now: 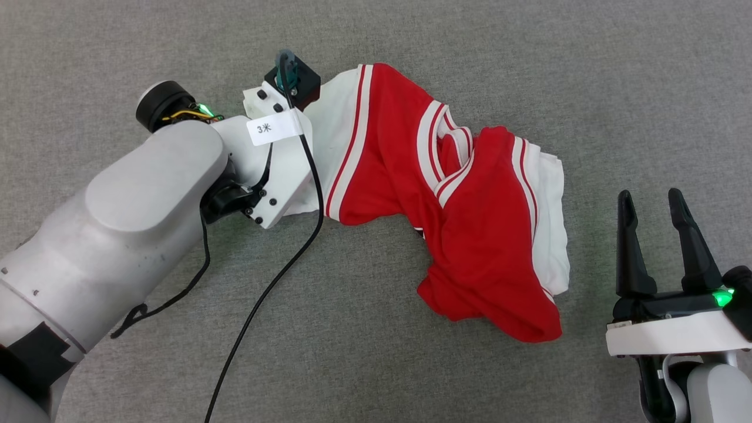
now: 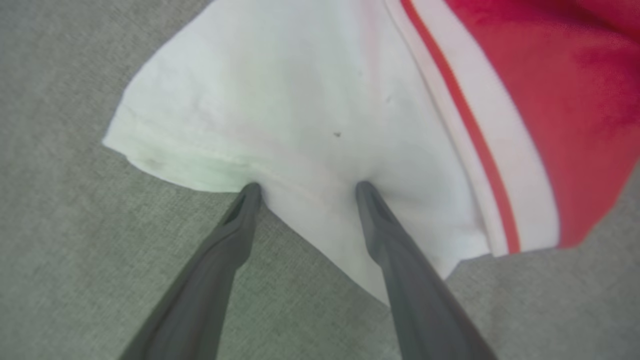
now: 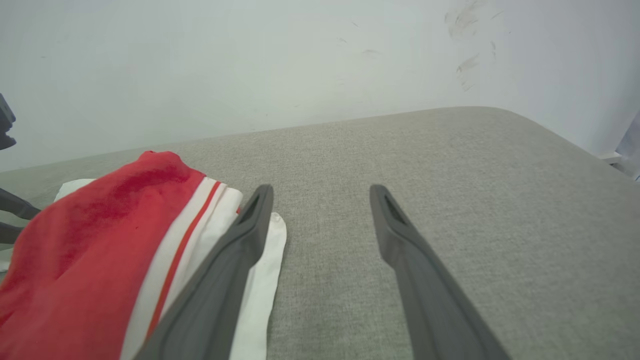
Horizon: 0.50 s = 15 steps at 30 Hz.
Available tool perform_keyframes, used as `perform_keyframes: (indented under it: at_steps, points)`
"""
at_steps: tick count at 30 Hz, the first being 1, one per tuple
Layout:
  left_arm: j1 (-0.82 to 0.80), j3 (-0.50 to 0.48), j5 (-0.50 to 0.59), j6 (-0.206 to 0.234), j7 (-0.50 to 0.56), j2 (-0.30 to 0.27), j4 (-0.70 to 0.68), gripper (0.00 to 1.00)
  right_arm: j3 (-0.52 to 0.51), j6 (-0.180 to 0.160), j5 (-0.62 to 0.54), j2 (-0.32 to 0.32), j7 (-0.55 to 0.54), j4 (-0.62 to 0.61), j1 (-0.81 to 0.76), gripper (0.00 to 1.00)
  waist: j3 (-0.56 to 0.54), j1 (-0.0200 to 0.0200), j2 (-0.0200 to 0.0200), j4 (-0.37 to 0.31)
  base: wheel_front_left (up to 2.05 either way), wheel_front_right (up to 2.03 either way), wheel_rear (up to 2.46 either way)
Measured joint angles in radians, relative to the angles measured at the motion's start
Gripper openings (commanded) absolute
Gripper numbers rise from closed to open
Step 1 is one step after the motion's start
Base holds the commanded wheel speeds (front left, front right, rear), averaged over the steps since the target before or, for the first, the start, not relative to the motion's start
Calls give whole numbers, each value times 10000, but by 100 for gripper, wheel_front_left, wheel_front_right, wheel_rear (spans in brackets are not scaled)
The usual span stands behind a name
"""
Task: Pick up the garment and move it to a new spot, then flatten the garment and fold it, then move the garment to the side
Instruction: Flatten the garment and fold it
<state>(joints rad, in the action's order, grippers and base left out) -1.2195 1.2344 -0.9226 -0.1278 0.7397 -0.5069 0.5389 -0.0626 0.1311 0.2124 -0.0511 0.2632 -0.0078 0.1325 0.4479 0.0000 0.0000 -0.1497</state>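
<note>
The garment [image 1: 470, 223] lies crumpled mid-surface, red with white sleeves and red-white striped trim; its letters and number are hidden in the folds. My left forearm [image 1: 153, 194] reaches in from the lower left, its wrist over the garment's left white sleeve [image 1: 335, 117]. In the left wrist view, my left gripper [image 2: 305, 187] is open, both fingertips [image 2: 250, 192] touching the sleeve's [image 2: 310, 100] hem. My right gripper [image 1: 649, 197] stands open at the lower right, a little apart from the garment's right edge. In the right wrist view, the right gripper [image 3: 321, 192] holds nothing; the garment [image 3: 90, 235] lies beside and partly behind its left finger.
Everything rests on a grey fabric surface [image 1: 529, 59]. A black cable [image 1: 276, 276] trails from the left wrist down across the surface. A white wall [image 3: 300, 60] stands behind the surface's rounded far edge [image 3: 500, 112]. Bare grey cloth lies right of the garment.
</note>
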Motion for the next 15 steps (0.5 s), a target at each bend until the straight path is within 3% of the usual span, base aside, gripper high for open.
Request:
perform_keyframes:
  at_steps: [2, 4, 10, 15]
  points:
    - [-14, 75, 59, 8, 10, -27, -82, 100, -2, -2, 0, 0, 0, 8, 8, 100, 40, 0, 0, 1, 0, 0, 0]
    - [-35, 138, 151, 17, -86, -35, -161, 0, -4, -2, 0, 0, 0, 21, 26, 100, 55, 0, 0, 20, 0, 0, 0]
    - [73, 401, 205, -13, -1174, 125, -192, 0, -59, -2, -50, 0, 0, 102, -1, 100, -240, 0, 0, 221, 0, 0, 0]
    - [206, 462, 236, -13, -2303, -132, -430, 0, -127, 0, -111, 0, 0, 201, -315, 100, -805, 0, 0, 503, 0, 0, 0]
